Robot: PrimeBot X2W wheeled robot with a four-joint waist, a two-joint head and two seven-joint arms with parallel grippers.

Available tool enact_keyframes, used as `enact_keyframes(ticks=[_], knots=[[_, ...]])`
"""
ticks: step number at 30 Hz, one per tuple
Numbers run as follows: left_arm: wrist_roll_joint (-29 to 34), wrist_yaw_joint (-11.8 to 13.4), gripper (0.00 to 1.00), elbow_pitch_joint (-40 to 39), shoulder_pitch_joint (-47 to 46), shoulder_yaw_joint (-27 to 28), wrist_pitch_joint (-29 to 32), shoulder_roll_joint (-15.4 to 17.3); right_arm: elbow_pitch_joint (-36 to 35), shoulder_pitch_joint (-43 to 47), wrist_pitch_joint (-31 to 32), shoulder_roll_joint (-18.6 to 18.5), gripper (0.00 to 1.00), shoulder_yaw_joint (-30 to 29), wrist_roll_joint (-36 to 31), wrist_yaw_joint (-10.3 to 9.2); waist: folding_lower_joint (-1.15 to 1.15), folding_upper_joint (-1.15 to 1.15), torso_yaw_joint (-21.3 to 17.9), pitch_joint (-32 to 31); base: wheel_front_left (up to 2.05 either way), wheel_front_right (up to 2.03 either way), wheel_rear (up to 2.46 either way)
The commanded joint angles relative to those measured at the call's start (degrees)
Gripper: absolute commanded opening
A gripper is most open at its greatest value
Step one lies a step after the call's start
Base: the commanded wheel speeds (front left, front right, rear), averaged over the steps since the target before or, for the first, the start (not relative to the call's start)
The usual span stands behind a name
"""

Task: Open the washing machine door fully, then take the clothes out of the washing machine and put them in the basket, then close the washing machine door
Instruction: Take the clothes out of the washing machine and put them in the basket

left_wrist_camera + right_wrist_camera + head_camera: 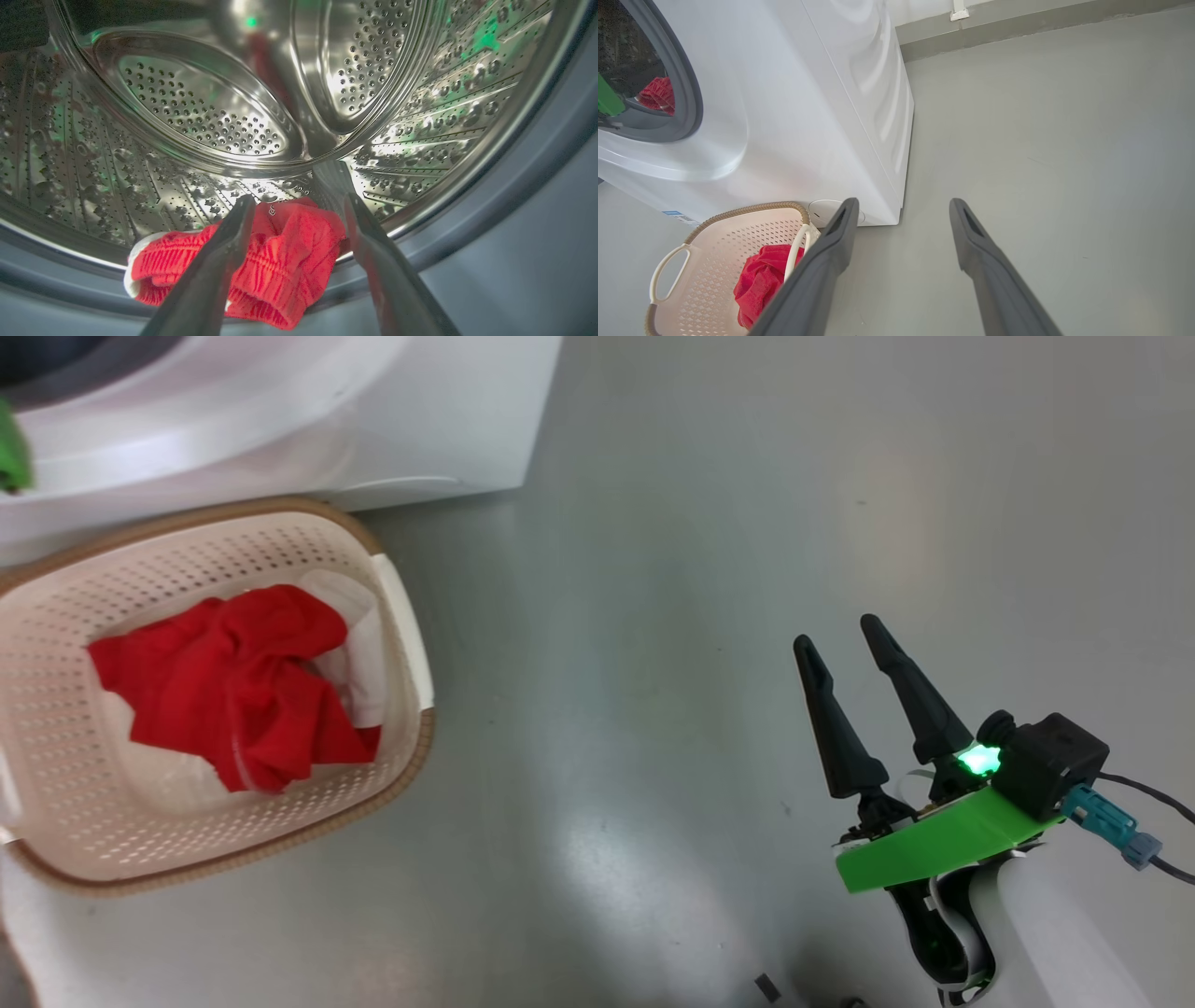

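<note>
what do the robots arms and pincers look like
Each pincer has two long tapered dark fingers: the right pincer looks black from the head, the left pincer dark grey up close. Behind the right one sit a bright green bracket, a glowing green light, a black box and a teal plug with a dark cable. The forearm is white.

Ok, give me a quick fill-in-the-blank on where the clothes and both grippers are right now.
One red garment lies in the ____.
The left gripper is ____, its fingers pointing at another red garment at the drum front edge.
The right gripper hangs open above the bare ____.
Missing words: basket, open, floor.
</note>
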Motion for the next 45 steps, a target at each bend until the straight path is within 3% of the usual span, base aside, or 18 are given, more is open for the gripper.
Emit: enact_keyframes(ticks=[1,9,17,19,20,22,23,32,45], knots=[[0.65,0.96,1.0,0.34,-1.22,0.38,-0.28,4.14,-1.35,0.09,-0.37,0.27,1.0,1.47,0.22,0.43,0.0,0.0,-1.53,1.16,0.0,0.0,0.0],[1.79,3.38,1.0,7.8,-4.1,-0.9,-0.28,8.17,-1.37,0.63,-0.37,-0.03,1.0,2.66,0.37,0.43,0.0,0.0,-3.27,1.52,0.0,0.0,0.0],[1.06,3.05,1.0,16.06,-6.78,-1.45,-0.28,9.03,-1.71,0.83,-0.37,-0.12,1.0,3.03,0.4,0.43,0.0,0.0,-3.82,1.75,0.0,0.0,0.0],[1.15,2.57,0.78,16.99,-7.29,-2.07,-0.28,8.94,-1.8,0.84,-0.37,-0.12,1.0,2.98,0.42,0.43,0.0,0.0,-3.82,1.83,0.0,0.0,0.0],[1.07,2.5,0.48,17.18,-7.47,-2.23,-0.28,8.83,-1.83,0.83,-0.37,-0.15,1.0,2.94,0.44,0.43,0.0,0.0,-3.79,1.85,0.0,0.0,0.0],[0.98,2.33,0.05,17.57,-7.78,-2.62,-0.28,8.61,-1.93,0.74,-0.37,-0.18,1.0,2.85,0.5,0.43,0.0,0.0,-3.73,1.93,0.0,0.0,0.0],[0.98,2.24,0.0,17.58,-7.88,-2.86,-0.28,8.51,-1.97,0.69,-0.37,-0.18,1.0,2.84,0.5,0.43,0.0,0.0,-3.71,1.92,0.0,0.0,0.0],[-0.28,2.91,0.0,12.91,-6.79,-3.8,-0.28,6.68,-2.04,0.66,-0.37,-0.16,1.0,2.19,0.39,0.43,0.0,0.0,-3.06,1.21,0.0,0.0,0.0],[-6.48,4.13,0.0,-4.74,5.04,0.3,-0.28,1.25,-1.54,1.66,-0.37,-2.01,1.0,1.37,-0.15,0.43,0.0,0.0,-0.02,-3.57,0.0,0.0,0.0]])
